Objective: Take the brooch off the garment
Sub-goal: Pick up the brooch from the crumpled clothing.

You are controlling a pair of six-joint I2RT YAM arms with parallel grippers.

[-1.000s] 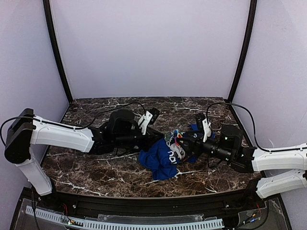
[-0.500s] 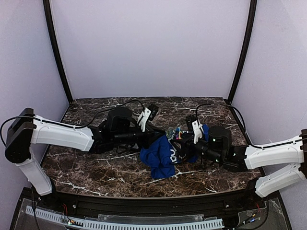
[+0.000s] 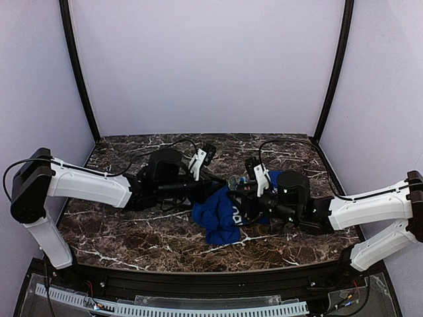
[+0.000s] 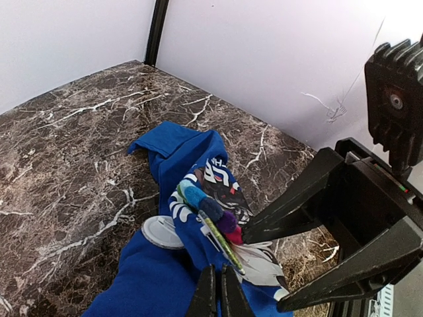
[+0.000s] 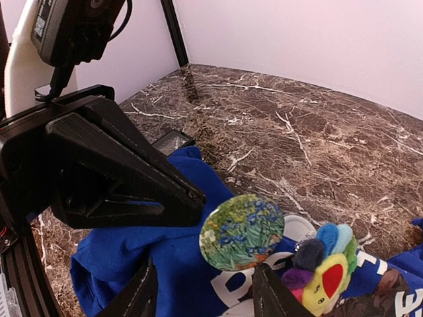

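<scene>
Right arm has pushed left toward centre over the last second, jaws narrowing on the way; left arm barely shifted. Now the right gripper (image 5: 205, 272) has its jaws apart with nothing clamped. On the left gripper (image 4: 213, 272) the fingers are fully together, tips down on the garment (image 3: 215, 221) print. Can't tell whether cloth is pinched.

Location: the brooch (image 3: 238, 179) is pinned on the raised fold of the blue garment, mid-table (image 3: 132, 231), right between the two sets of fingertips.

Per view:
- Top view shows it only as a coloured speck.
- Right wrist resolves a round disc (image 5: 242, 232) painted green/yellow/blue. It is face-on, just past the finger gap and offset toward the right-hand finger.
- Touching the disc is a plush flower (image 5: 327, 264) with a yellow face, red mouth and mixed petals. Can't tell if they are one piece or two.
- Left wrist sees the disc edge-on as a thin green-yellow sliver with petals above. The right gripper's upper fingertip is just beside the pink petal.

Writing:
- White block letters on the print are cut by folds.
- Left wrist shows what looks like "UR".
- Right wrist shows a partial "R" between the fingers and "T", "E" at the right edge. No full word.
- The label on the left wrist camera (image 5: 46, 20) is too small to read.

Wrist views only: a white round thing (image 4: 162, 232) partly under the cloth. Right wrist only: a dark square (image 5: 170, 140) lying flat just beside the garment.
</scene>
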